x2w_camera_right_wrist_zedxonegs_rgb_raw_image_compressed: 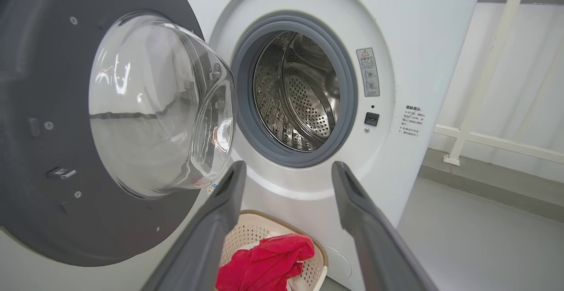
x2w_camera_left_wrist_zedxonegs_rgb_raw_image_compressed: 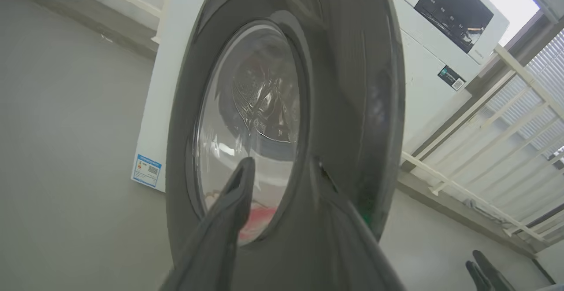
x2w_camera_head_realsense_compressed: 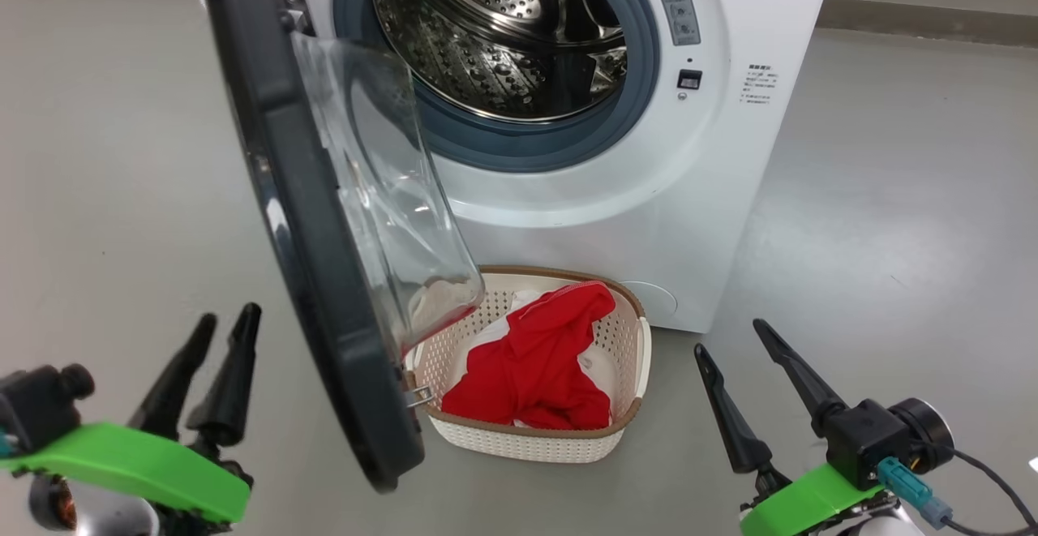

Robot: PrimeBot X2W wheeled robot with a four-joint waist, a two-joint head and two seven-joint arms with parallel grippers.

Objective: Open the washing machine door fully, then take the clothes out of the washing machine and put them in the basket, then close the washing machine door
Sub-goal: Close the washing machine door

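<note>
Left hand parted, empty, near the outer face of the washing machine door, probably placed for pushing it shut; right hand spread wide, idle. Door swung out: glossy black rim, bulging glass. Beyond, perforated cream basket cradling crumpled red cloth. Farthest, white washing machine, steel drum seemingly bare.

The washing machine door just right of the left fingers blocks the basket; the washing machine's front lies ahead of the right fingers.
</note>
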